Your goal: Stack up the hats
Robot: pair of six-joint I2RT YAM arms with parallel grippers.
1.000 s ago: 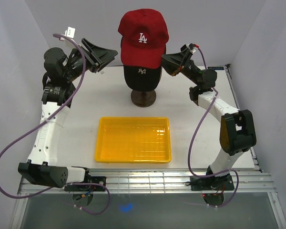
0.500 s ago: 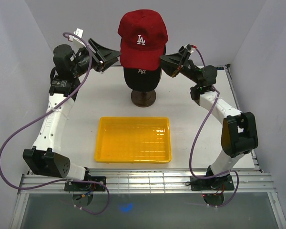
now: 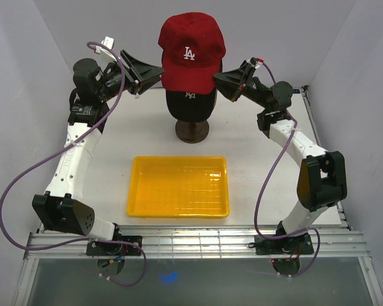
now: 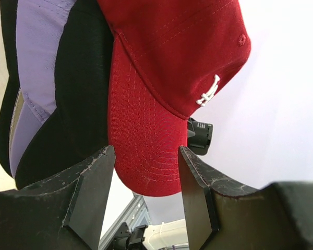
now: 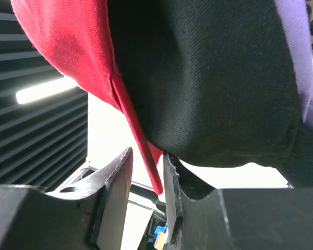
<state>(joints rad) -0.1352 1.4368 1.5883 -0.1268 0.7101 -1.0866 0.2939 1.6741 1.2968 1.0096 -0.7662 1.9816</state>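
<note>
Red cap with white "LA" logo (image 3: 191, 54) sits topmost on a stack at the far middle of the tabletop (image 3: 115, 140), over a black cap (image 3: 189, 102). Left wrist view shows a lavender cap (image 4: 39, 57) layered under the black. Stack is carried on a post with a dark round base (image 3: 192, 131). Red cap's brim points toward the near edge and slopes downward, logo facing the overhead camera. Its long axis runs back to front, tilted down at the front. Since a second ago: left arm has edged inward, and the left pincer (image 3: 154, 71) still sits right at the red cap's left side. Right pincer (image 3: 220, 80) has hardly changed height and its jaws have narrowed. Red cap itself has hardly shifted. Left pincer jaws stand wide apart, brim edge showing between them, nothing held. Right pincer jaws are close around the red cap's lower edge, with fabric against one jaw and a sliver of light at the other. Cannot tell if it pinches. Yellow tray (image 3: 179, 186) lies on the near tabletop, well apart from the stack.
</note>
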